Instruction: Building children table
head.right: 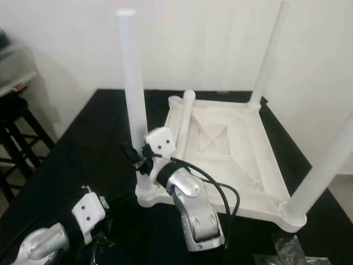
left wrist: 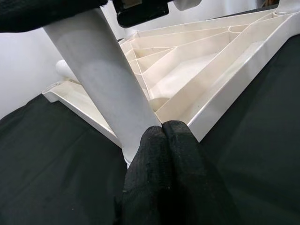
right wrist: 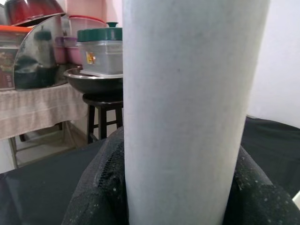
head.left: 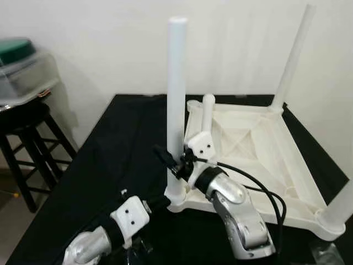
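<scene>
Three legs stand in the upturned table point(head.left: 251, 138); right pincer point(head.left: 175, 160) grips near-left leg point(head.left: 176, 83), left pincer point(left wrist: 161, 136) closed at its base, fourth leg point(head.left: 208, 113) lying loose in the table.

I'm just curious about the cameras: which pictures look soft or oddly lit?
Left eye view: the upright white plastic table leg looks soft. Right wrist view: that leg sits close and blurred between the right gripper fingers; the wooden stool behind is sharper. Left wrist view: the left gripper reads dark.

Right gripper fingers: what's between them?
The near white table leg stands upright between the right gripper fingers, as the right wrist view shows. The left gripper, fingers together, touches the leg's base at the tabletop corner.
</scene>
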### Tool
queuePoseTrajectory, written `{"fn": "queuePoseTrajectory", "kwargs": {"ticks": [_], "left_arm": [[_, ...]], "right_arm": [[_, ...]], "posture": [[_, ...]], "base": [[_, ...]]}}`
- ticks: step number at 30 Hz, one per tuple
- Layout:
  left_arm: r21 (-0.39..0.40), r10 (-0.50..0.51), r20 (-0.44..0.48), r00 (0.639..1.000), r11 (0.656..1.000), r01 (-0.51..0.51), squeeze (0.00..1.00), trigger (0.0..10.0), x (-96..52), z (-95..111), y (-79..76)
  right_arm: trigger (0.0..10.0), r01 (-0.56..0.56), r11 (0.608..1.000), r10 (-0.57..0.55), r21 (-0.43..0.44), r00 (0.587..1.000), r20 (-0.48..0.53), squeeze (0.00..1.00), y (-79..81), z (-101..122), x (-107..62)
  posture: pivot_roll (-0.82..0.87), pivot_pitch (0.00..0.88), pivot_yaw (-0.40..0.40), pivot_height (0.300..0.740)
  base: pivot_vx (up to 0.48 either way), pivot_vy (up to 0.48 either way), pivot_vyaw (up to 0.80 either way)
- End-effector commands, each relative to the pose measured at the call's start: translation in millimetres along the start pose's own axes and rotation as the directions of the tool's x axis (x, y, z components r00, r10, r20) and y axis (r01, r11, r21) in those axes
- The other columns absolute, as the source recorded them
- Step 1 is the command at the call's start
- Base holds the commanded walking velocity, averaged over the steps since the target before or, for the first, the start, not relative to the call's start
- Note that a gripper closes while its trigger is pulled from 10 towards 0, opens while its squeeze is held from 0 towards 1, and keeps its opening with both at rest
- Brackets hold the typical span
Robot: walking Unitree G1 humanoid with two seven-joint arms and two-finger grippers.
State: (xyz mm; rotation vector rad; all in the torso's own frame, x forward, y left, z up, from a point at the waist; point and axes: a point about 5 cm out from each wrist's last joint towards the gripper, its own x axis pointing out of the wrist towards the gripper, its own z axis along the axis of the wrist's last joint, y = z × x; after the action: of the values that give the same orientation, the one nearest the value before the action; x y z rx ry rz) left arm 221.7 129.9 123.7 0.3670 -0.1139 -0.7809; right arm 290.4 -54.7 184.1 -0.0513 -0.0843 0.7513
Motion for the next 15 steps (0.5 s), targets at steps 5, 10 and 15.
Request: {"fn": "queuePoseTrajectory", "kwargs": {"ticks": [5,10,15], "left_arm": [[0.0,0.005,-0.023,1.0,1.0,-0.005,0.0,10.0,1.3,-4,2.1],[-0.004,0.01,-0.026,1.0,1.0,-0.01,0.0,10.0,1.4,-5,2.4],[-0.004,0.008,-0.027,1.0,1.0,-0.008,0.0,10.0,2.4,-6,2.1]], "right_arm": [[0.0,-0.021,0.999,0.027,0.028,0.972,-0.235,0.0,15.1,-40,-5.6],[10.0,-0.049,0.988,0.075,0.145,0.98,-0.186,1.0,16.2,-29,-7.7],[10.0,-0.291,0.948,0.296,0.131,0.955,-0.023,1.0,8.2,-6,-8.6]], "posture": [[-0.03,0.031,-0.003,0.74],[-0.03,0.024,-0.002,0.74],[-0.03,0.02,0.0,0.74]], "base": [[0.0,0.0,0.0],[0.0,0.0,0.0],[0.0,0.0,0.0]]}}
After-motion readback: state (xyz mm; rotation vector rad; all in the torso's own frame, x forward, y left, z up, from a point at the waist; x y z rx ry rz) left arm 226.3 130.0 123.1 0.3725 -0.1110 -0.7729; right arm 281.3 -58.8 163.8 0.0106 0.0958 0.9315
